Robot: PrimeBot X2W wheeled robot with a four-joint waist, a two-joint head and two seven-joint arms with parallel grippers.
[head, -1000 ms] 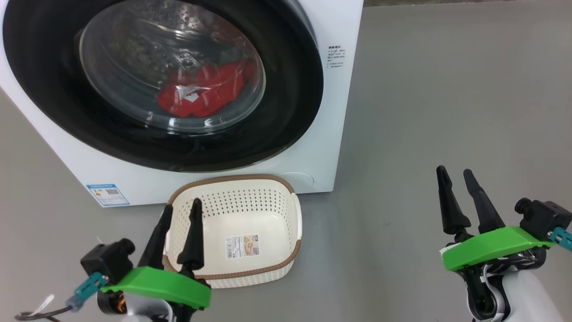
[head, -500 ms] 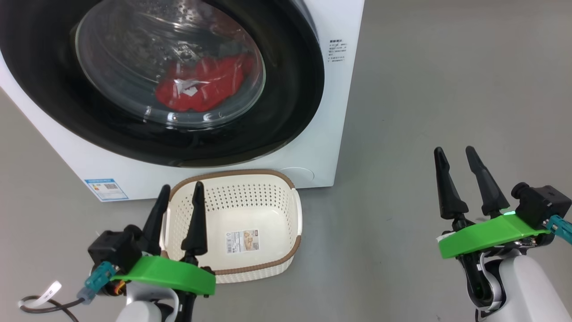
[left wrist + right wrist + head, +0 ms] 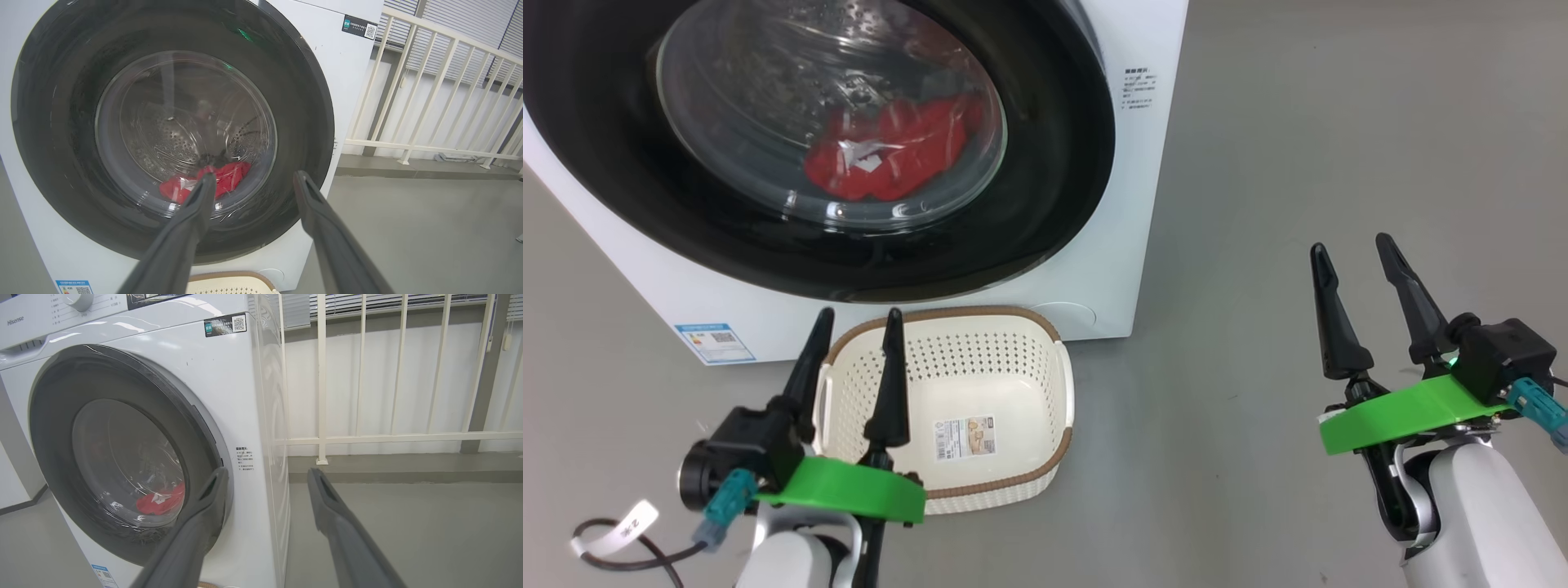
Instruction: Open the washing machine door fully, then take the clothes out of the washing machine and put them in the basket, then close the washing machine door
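The white washing machine (image 3: 1127, 204) (image 3: 229, 388) stands ahead with its black-rimmed round door (image 3: 1045, 163) (image 3: 302, 122) (image 3: 53, 416) shut. Red clothes (image 3: 882, 155) (image 3: 229, 179) (image 3: 163, 498) lie in the drum behind the glass. The cream basket (image 3: 980, 482) with a brown rim sits on the floor in front of the machine. My left gripper (image 3: 858, 314) (image 3: 253, 179) hangs open over the basket's left side, holding nothing. Open and empty too, my right gripper (image 3: 1352, 245) (image 3: 265, 475) is out over bare floor to the right of the machine.
Grey floor (image 3: 1339, 122) spreads to the right of the machine. A white railing (image 3: 429, 81) (image 3: 367, 375) and a wall run behind and to the right. A cable with a white tag (image 3: 621, 527) trails from my left wrist.
Both grippers have risen in the head view, the right one more. The head camera has shifted slightly, so the machine and basket sit a little higher.
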